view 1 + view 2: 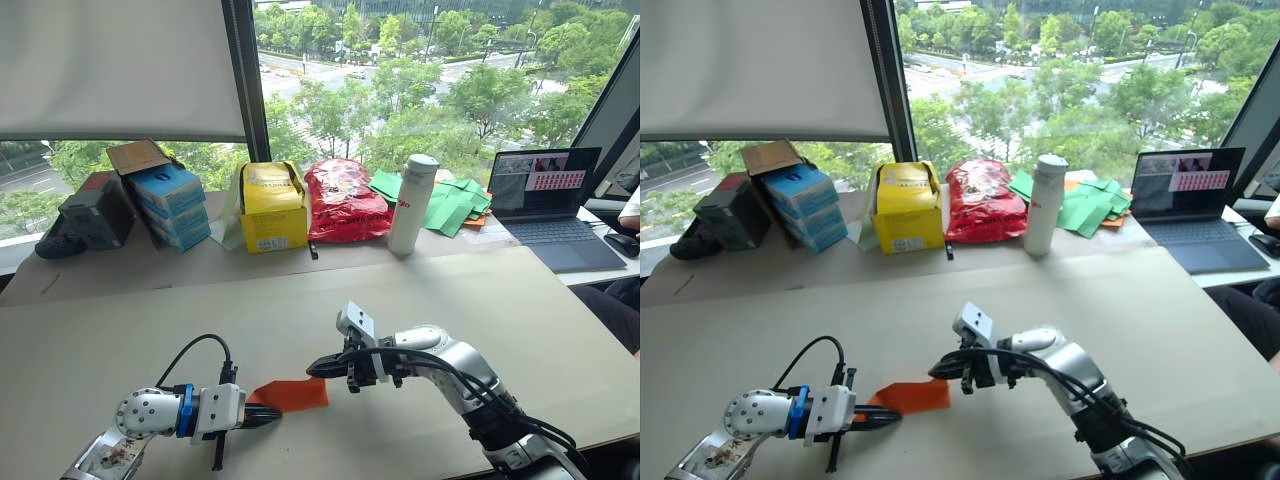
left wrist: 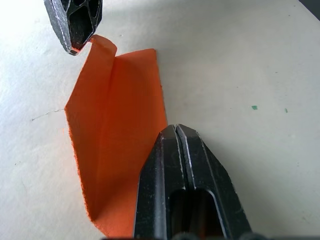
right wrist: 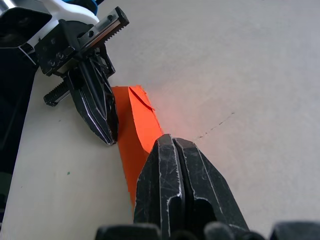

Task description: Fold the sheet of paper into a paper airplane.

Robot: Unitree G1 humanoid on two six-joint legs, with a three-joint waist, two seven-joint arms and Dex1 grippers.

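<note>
From the head camera, the thin bright orange sheet of paper, already folded into a narrow wedge, lies, its right-end corner raised, on the pale beige desk, at the near edge and well in front of the tall white bottle that stands at the desk's far side. The left gripper reaches the paper's left end, its black fingers pressed together low on the desk with the orange edge at their tips. The right gripper sits at the paper's right end, fingers closed to a point just above the top corner. Left of the bottle along the far side stand a crinkled red plastic bag, a yellow carton and a stack of blue boxes; right of the bottle lie green paper sheets and an open laptop.

In the left wrist view, the left fingers are shut with no gap between them, resting on the paper's near end. One long strip of the orange paper is folded up along a crease, and the right gripper's tip touches its far curled corner.

In the right wrist view, the right fingers are closed tight together over the paper's end; whether any paper is pinched between them cannot be told. The left gripper's closed tip presses beside the paper's opposite end, next to a small turned-up flap.
</note>
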